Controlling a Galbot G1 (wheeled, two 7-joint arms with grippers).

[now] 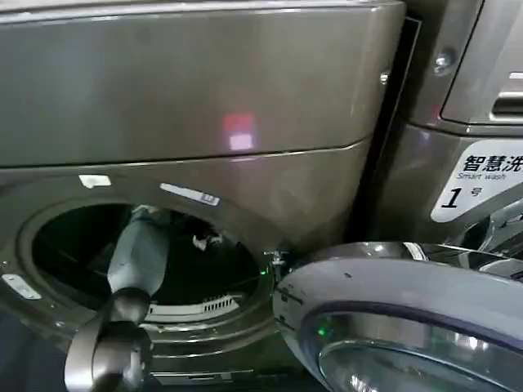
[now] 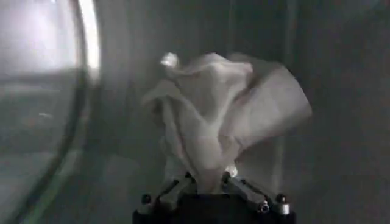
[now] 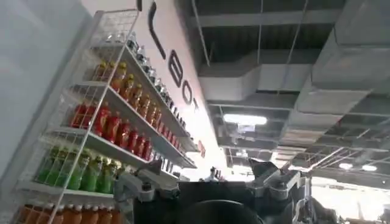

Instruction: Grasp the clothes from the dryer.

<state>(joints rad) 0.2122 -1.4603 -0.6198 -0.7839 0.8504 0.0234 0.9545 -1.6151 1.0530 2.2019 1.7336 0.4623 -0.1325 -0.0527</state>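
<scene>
Clamped on the clothes, my left gripper holds the pale bundle up inside the dark drum of the dryer, whose round door hangs open at my right. I see my left arm reaching through the porthole. My right gripper points toward a drinks shelf, and its fingers are open.

You're seeing the clothes — a crumpled white bundle — standing bunched upright inside the dryer, whose drum is gaping dark.

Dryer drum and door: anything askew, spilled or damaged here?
Nothing stands out. The dryer door hangs open, and the left gripper, reaching inside the dark drum, is shut on the clothes, a crumpled white bundle.
</scene>
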